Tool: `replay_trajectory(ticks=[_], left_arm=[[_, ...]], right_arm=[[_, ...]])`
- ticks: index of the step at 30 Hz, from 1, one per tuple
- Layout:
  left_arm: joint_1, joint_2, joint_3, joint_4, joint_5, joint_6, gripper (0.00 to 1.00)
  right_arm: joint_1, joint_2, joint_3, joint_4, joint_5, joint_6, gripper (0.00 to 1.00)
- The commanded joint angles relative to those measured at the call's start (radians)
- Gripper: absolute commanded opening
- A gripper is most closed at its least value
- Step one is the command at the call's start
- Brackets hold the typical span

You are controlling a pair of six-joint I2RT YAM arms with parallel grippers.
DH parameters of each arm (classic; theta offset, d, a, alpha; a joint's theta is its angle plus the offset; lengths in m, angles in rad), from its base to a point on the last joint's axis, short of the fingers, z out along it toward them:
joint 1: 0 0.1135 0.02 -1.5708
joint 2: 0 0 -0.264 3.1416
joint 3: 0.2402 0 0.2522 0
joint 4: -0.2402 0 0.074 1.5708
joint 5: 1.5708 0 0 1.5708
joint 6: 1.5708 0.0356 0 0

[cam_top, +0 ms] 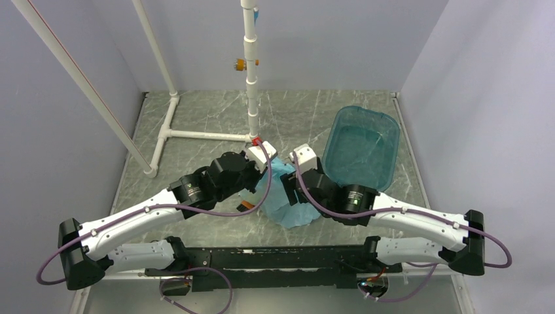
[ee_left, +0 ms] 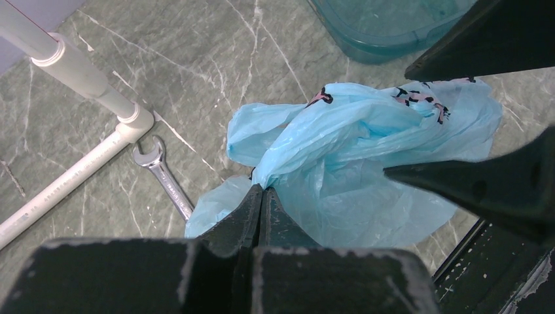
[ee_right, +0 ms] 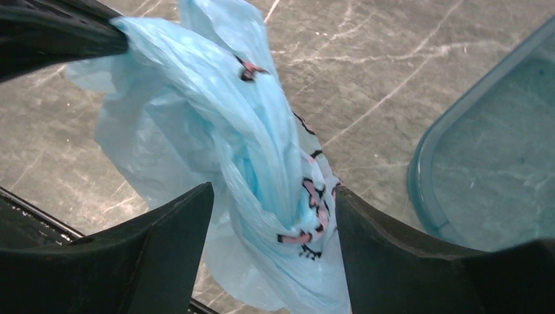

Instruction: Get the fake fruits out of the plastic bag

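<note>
The light blue plastic bag (cam_top: 290,199) with its dark and pink print hangs crumpled between my two grippers. My left gripper (ee_left: 262,190) is shut on a fold at the bag's edge (ee_left: 340,163). My right gripper (ee_right: 271,212) is open, and a twisted printed part of the bag (ee_right: 262,163) hangs between its fingers (ee_right: 167,229). The bag touches the right-hand finger. No fake fruit shows in any view. A small orange bit (cam_top: 245,207) shows under my left arm, and I cannot tell what it is.
A teal plastic tub (cam_top: 362,147) stands at the back right, close to the bag. A steel wrench (ee_left: 163,176) lies on the marble table left of the bag. A white PVC pipe frame (cam_top: 196,135) with an upright post stands behind.
</note>
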Motion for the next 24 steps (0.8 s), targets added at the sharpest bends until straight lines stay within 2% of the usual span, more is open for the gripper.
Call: replay_trajectory(ticks=[1,6,14,18,21,22,23,24], left_arm=[[0.002,-0.030,0.025,0.041,-0.008,-0.005,0.00],[0.002,-0.045,0.016,0.050,-0.019,-0.007,0.00],[0.002,-0.050,0.011,0.054,-0.035,-0.008,0.00],[0.002,-0.049,0.012,0.052,-0.036,-0.010,0.00],[0.002,-0.052,0.009,0.049,-0.030,-0.007,0.00],[0.002,-0.052,0.011,0.049,-0.023,-0.004,0.04],[0.002,-0.052,0.013,0.047,-0.018,-0.002,0.13],[0.002,-0.051,0.013,0.046,-0.008,-0.001,0.29]], right_arm=[[0.003,-0.107,-0.078,0.059,0.089,0.072,0.66],[0.003,-0.227,-0.186,0.104,0.106,0.130,0.51],[0.002,-0.402,-0.256,0.051,0.175,0.250,0.25],[0.002,-0.510,-0.320,0.064,0.192,0.330,0.20],[0.000,-0.586,-0.366,0.102,0.164,0.331,0.20],[0.002,-0.604,-0.374,0.123,0.145,0.302,0.21],[0.001,-0.619,-0.375,0.129,0.124,0.284,0.21],[0.002,-0.623,-0.371,0.129,0.109,0.268,0.20]])
